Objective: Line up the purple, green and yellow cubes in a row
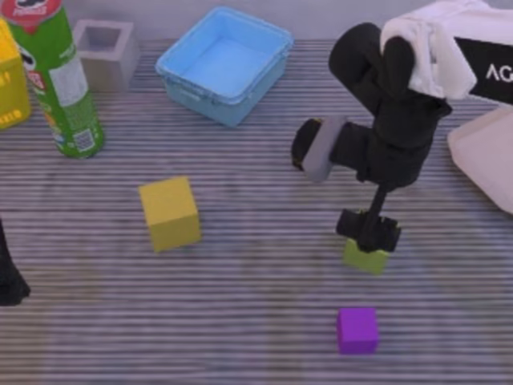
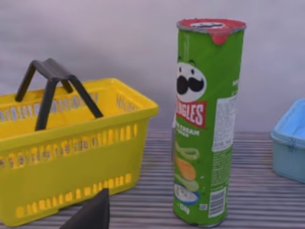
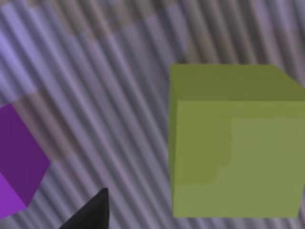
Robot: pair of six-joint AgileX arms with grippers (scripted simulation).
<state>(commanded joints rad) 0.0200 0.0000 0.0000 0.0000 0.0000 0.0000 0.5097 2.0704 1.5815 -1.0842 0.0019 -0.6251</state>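
Right pincer [image 1: 368,230]: hovering above the green cube [image 1: 366,257], fingers not yet down around it.
Green cube: on the striped counter [image 1: 256,321], right of centre.
Purple cube [image 1: 357,330]: near the green one, toward the front edge.
Yellow cube [image 1: 169,213]: well apart, left of centre.
Left arm [image 1: 10,277]: parked at the left edge; pincer state cannot be told.

Striped table [image 1: 256,281] carries yellow cube [image 1: 169,213], green cube [image 1: 366,257], purple cube [image 1: 357,330]. Along far edge: blue tub [image 1: 224,64], hollow grey block [image 1: 104,52], green crisp can [image 1: 60,80], yellow basket [image 2: 66,152]
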